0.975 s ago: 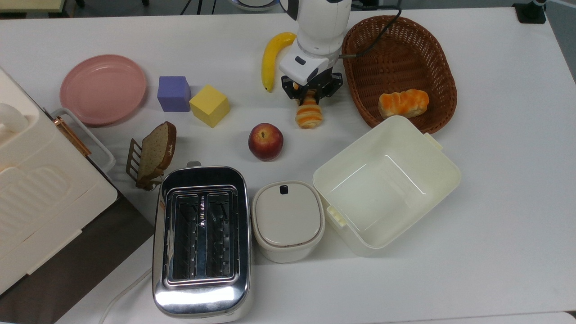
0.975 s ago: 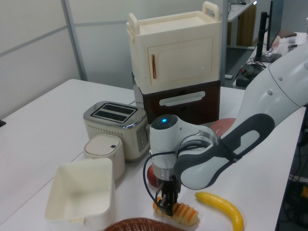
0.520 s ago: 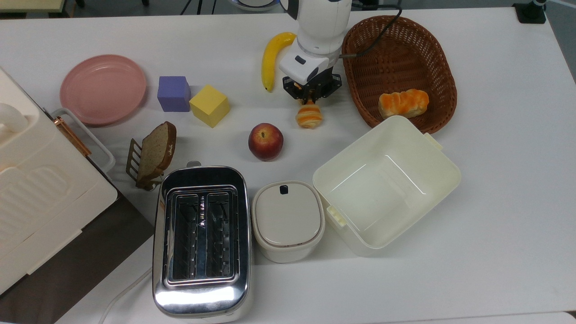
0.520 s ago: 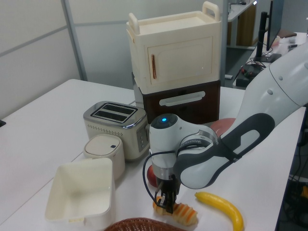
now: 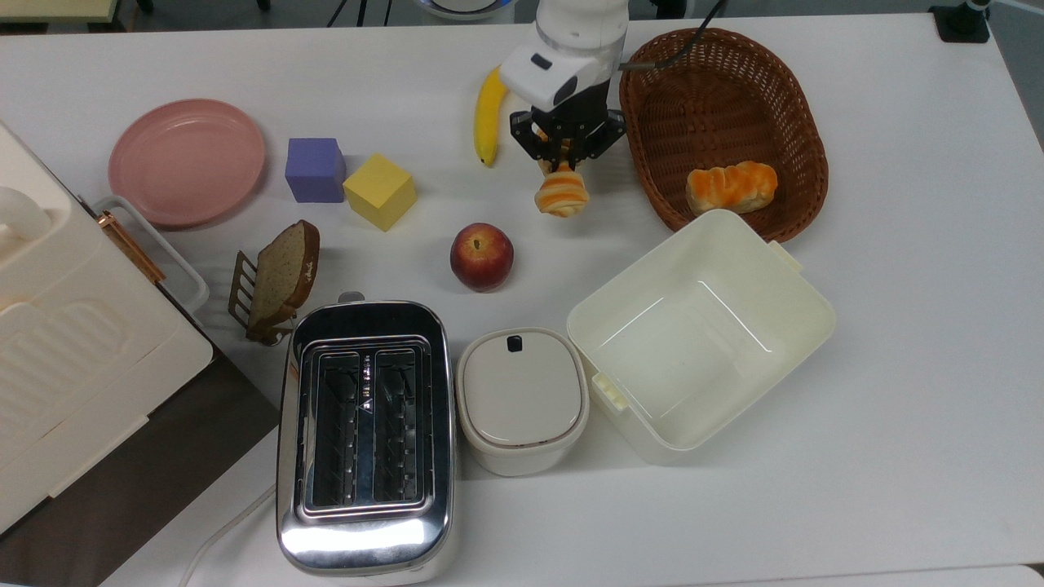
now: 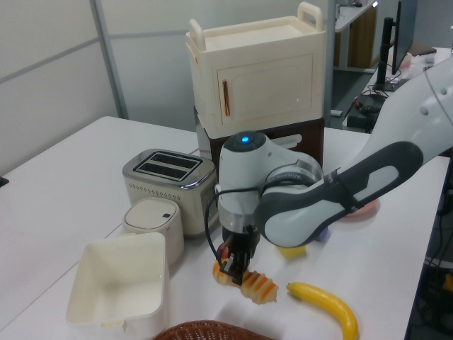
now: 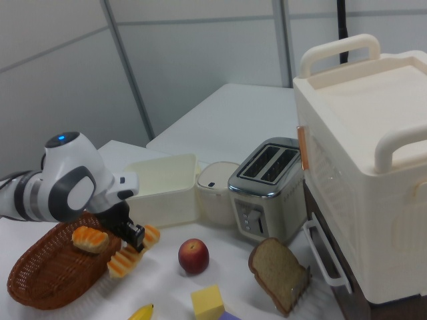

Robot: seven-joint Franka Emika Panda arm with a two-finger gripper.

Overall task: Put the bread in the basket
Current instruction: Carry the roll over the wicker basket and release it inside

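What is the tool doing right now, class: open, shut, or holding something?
The tool: shut on the bread, gripping it around its middle and holding it tilted, clear of the table.

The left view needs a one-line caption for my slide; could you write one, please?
Panda gripper holds the striped bread lifted above the white table, near the wicker basket.

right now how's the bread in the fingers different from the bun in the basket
The bread is a long ridged roll, cream with orange-brown stripes; the bun is shorter, lumpier and orange-glazed. The bread hangs tilted off the table, clamped around its middle by the gripper; the bun lies flat in the basket, untouched. Both are pale baked goods with orange tops.
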